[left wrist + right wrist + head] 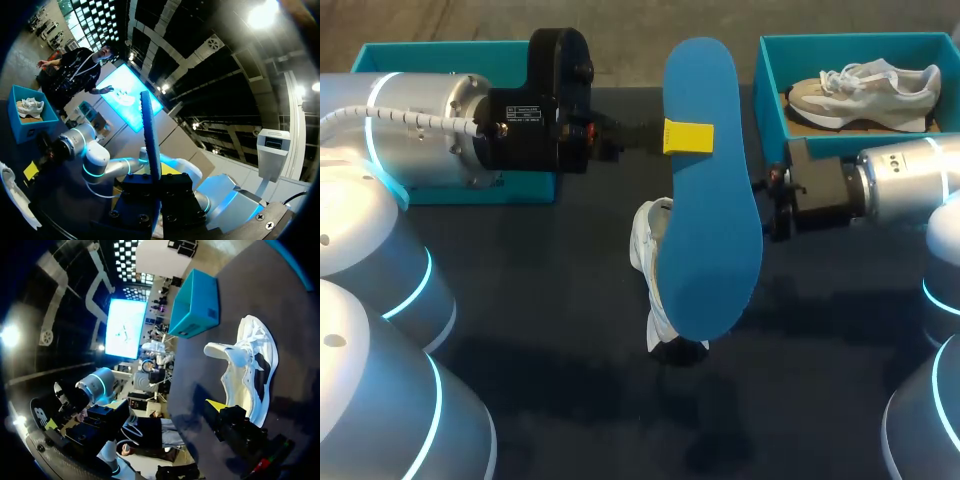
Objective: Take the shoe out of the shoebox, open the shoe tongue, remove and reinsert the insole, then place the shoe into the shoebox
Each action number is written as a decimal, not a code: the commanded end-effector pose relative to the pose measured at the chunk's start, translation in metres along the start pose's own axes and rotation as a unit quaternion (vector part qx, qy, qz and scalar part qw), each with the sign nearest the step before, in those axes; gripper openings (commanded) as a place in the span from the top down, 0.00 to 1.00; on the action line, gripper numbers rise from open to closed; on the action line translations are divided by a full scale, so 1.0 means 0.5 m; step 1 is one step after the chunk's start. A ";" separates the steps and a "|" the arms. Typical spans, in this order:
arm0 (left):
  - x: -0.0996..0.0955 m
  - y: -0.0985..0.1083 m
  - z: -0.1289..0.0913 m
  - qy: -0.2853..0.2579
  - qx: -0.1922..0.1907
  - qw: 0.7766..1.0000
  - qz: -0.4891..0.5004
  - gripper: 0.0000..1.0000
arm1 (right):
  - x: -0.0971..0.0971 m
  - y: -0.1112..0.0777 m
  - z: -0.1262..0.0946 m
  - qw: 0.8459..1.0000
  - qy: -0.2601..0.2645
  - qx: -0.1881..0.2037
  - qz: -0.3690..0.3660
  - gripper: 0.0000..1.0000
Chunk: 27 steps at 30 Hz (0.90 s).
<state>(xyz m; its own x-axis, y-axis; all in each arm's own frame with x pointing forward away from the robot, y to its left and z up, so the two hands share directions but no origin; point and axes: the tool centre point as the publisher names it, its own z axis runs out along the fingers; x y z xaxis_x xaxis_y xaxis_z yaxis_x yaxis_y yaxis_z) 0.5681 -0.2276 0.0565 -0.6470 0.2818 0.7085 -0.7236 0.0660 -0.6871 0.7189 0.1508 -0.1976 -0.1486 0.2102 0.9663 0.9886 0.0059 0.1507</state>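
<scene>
The left gripper (688, 136) is closed on a blue insole (710, 230), one yellow tip pressed flat on its upper face near the heel end. It holds the insole above the middle of the table (570, 400). In the left wrist view the insole rises edge-on from between the fingers.

Under the insole a white shoe (653, 262) stands on the table near its middle, outside both boxes and largely hidden in the head view. The right gripper (772, 205) is just beside the insole's right edge. It is open and holds nothing. In the right wrist view the shoe lies just ahead of this gripper, its opening turned toward the camera.

A teal shoebox (770, 95) at the table's far right corner holds a second, grey-and-white sneaker (865, 90). Another teal box (430, 55) sits at the far left edge, partly behind the left arm.
</scene>
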 end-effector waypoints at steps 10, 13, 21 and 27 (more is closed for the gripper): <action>0.000 0.005 0.000 -0.001 0.001 1.000 0.000 1.00 | 0.054 -0.018 0.000 0.999 0.020 -0.016 0.025 0.00; 0.000 0.005 0.000 -0.001 0.001 1.000 0.000 1.00 | 0.074 -0.019 -0.005 0.999 0.038 -0.023 0.013 0.00; 0.000 0.005 0.000 -0.001 0.001 1.000 0.000 1.00 | 0.119 -0.015 -0.002 0.999 0.045 -0.004 0.018 0.00; 0.000 0.005 0.000 -0.001 0.001 1.000 0.000 1.00 | 0.119 -0.015 -0.002 0.999 0.045 -0.004 0.018 0.00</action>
<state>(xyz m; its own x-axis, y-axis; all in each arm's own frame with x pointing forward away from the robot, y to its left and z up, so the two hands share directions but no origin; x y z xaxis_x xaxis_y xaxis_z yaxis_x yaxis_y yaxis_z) 0.5681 -0.2276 0.0565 -0.6470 0.2818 0.7085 -0.7236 0.0660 -0.6871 0.7014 0.1614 -0.1410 -0.1173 0.1188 0.9860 0.9928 -0.0098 0.1193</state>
